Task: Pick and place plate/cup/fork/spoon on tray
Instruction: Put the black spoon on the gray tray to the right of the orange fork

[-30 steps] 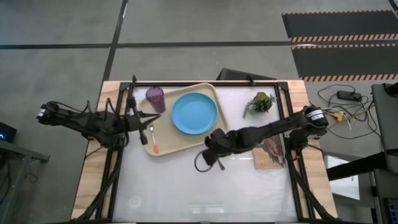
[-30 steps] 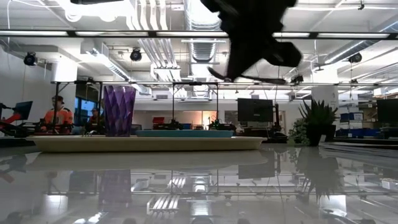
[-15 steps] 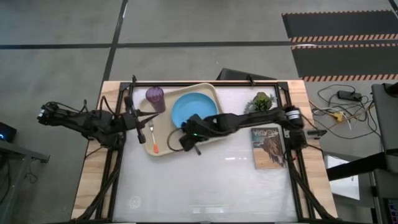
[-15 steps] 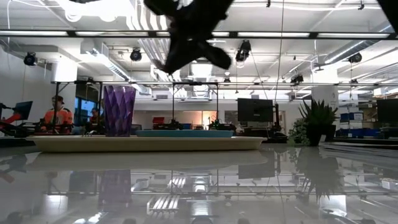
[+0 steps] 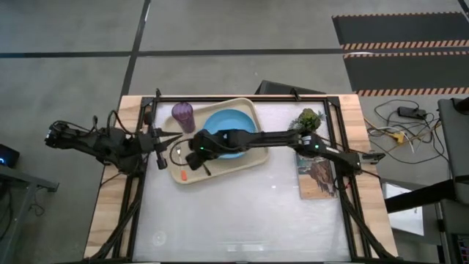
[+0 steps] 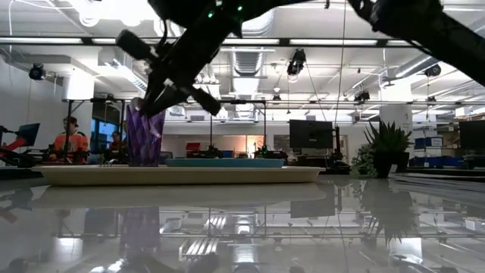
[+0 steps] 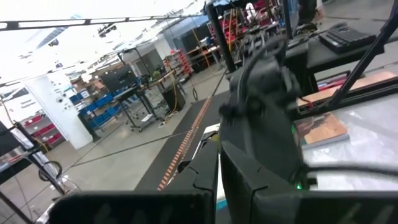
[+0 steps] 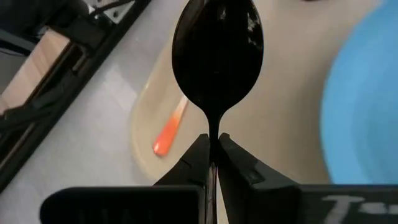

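Note:
The cream tray (image 5: 220, 171) lies at the table's far left. On it stand the purple cup (image 5: 182, 115) and the light-blue plate (image 5: 231, 120), and the orange-handled fork (image 5: 181, 173) lies near its left end. My right gripper (image 5: 192, 157) reaches over the tray, between plate and fork, shut on the dark spoon (image 8: 217, 56). In the low view it (image 6: 161, 92) hangs above the cup (image 6: 144, 140). My left gripper (image 5: 165, 139) waits shut by the tray's left end. My right gripper pinches the spoon's thin handle (image 8: 213, 134) between its two fingers. The handle runs along the fingers and the oval bowl (image 8: 217, 50) sticks out past the fingertips. The fingers slant down toward the table's left. The spoon is lifted clear above the tray and fork.
A small potted plant (image 5: 308, 119) stands at the far right and a picture book (image 5: 318, 176) lies in front of it. My right arm stretches across the plate. People sit in the room behind the table (image 6: 72, 140).
My right gripper has carried the spoon toward the table's left edge, from the table's middle near the book, past the plate, to above the tray's left part beside the fork. It stays shut on the spoon.

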`<state>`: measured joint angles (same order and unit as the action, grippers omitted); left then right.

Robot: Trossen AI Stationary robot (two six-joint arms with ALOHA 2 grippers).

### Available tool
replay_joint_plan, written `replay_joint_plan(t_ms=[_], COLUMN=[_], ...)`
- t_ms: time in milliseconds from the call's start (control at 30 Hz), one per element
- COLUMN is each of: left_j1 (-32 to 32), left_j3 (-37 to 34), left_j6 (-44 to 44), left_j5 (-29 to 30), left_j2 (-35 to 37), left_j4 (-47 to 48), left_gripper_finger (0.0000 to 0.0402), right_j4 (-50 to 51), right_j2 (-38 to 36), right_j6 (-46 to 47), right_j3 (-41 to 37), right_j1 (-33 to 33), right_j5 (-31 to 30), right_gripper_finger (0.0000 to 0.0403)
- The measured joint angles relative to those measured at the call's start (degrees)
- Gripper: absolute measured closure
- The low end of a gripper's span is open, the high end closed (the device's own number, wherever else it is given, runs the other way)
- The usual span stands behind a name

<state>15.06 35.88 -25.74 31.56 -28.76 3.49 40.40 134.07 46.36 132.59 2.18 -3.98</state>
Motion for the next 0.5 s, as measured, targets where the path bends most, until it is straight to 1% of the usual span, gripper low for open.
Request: replay_joint_plan(t_ms=[67, 167, 267, 400, 500], left_j1=[0.0, 0.0, 0.0, 0.0, 0.0], left_j3=[0.0, 0.0, 0.0, 0.0, 0.0], left_j6=[0.2, 1.3, 1.3, 1.4, 1.4], left_j5=[-0.1, -0.2, -0.2, -0.4, -0.4], left_j2=[0.2, 0.6, 1.2, 2.2, 2.7], left_j4=[0.0, 0.0, 0.0, 0.1, 0.1], left_gripper_finger=[0.0402, 0.0402, 0.0402, 0.0402, 0.0402], right_j4=[-0.3, -2.9, -3.4, -5.1, -6.7], right_j2=[2.3, 3.0, 3.9, 4.0, 4.0], right_j6=[0.0, 0.6, 1.0, 0.7, 0.5], right_j3=[2.5, 1.6, 1.6, 0.9, 0.8], right_j1=[0.4, 1.2, 1.6, 1.6, 1.6], right_j5=[-0.1, -0.1, -2.0, -6.4, -7.1], right_gripper_finger=[0.0390, 0.0390, 0.0390, 0.0390, 0.0390])
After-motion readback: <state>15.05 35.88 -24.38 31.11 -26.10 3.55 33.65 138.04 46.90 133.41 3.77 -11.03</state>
